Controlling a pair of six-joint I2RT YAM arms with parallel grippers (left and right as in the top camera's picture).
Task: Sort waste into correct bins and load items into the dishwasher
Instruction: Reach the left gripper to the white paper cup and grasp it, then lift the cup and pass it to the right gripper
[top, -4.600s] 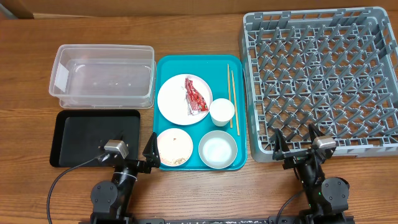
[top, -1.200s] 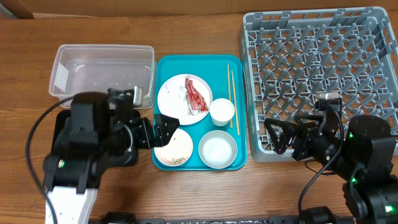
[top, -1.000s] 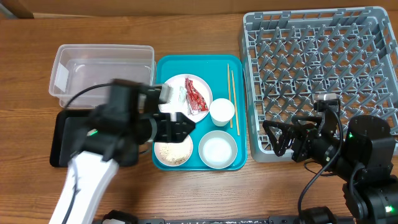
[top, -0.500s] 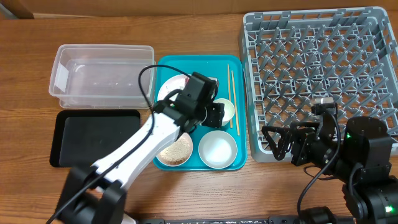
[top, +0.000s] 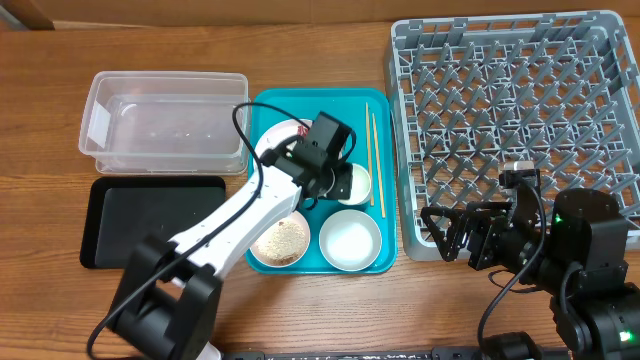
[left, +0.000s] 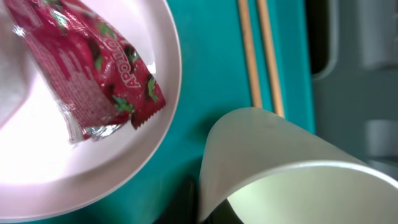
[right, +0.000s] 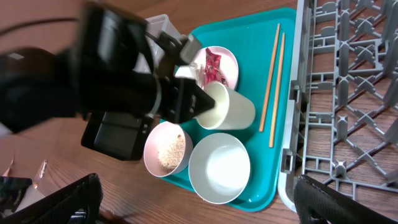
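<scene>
Clearly the small white cup (right: 233, 107) leans tipped on the teal tray (right: 249, 186), with the left hand (right: 200, 102) pinching one thin wall at its rim. That narrow hold could let the cup swivel or slip on lifting and roll onto the chopsticks (right: 271, 87) just beyond. The right hand (top: 445, 232) is spread wide and holds nothing.

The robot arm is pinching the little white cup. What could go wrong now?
The left gripper pinches only the rim of the white cup, which looks tilted, so it might slip out and drop onto the teal tray when lifted. The chopsticks lie right beside the cup, so swinging it toward the dish rack could knock them. The arm also hangs over the plate, so it might brush the red wrapper.
</scene>
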